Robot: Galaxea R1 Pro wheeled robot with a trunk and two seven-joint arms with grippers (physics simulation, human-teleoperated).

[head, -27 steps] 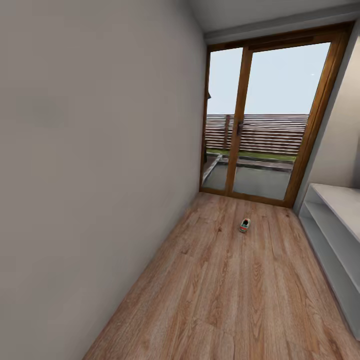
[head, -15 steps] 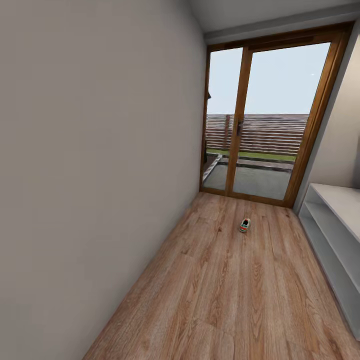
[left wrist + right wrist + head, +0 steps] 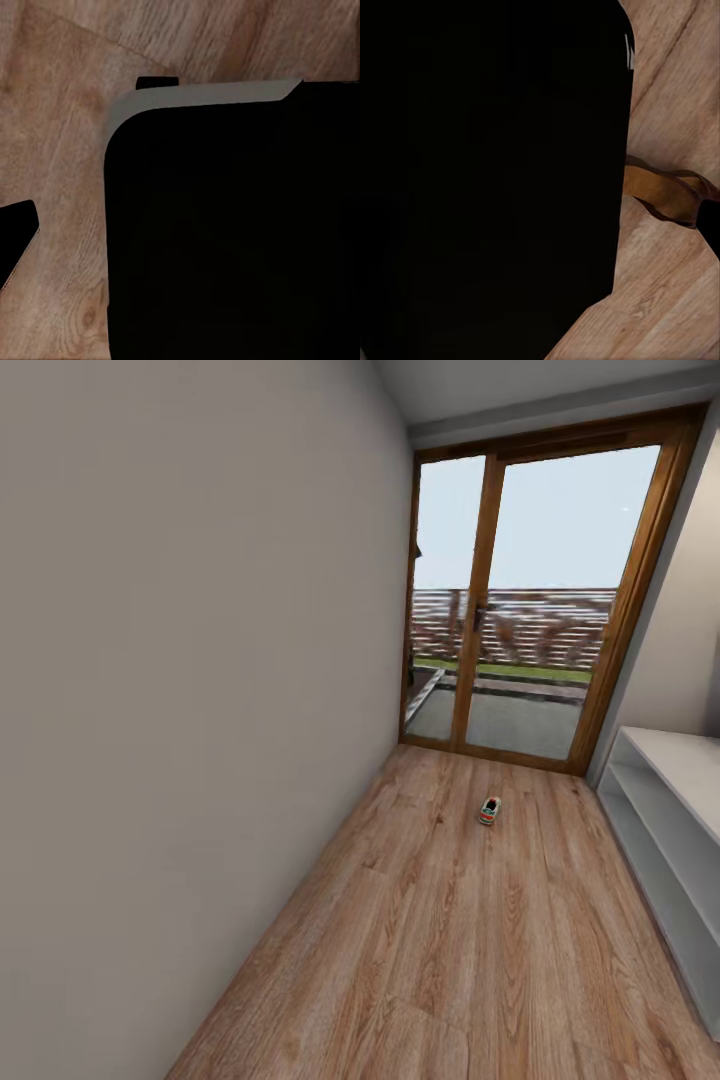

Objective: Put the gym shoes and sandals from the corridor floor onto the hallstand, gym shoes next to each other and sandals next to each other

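1. One gym shoe (image 3: 489, 811) sits on the wood-plank floor (image 3: 450, 960), well ahead of us, toward the glass door (image 3: 530, 590). Its long axis runs roughly down the corridor.
2. Shoe rack (image 3: 665, 820): matte grey, along the floor's right edge.
3. Tan leather strap (image 3: 660, 191), likely a sandal, lies by our right arm.
4. Claw states: we cannot tell.
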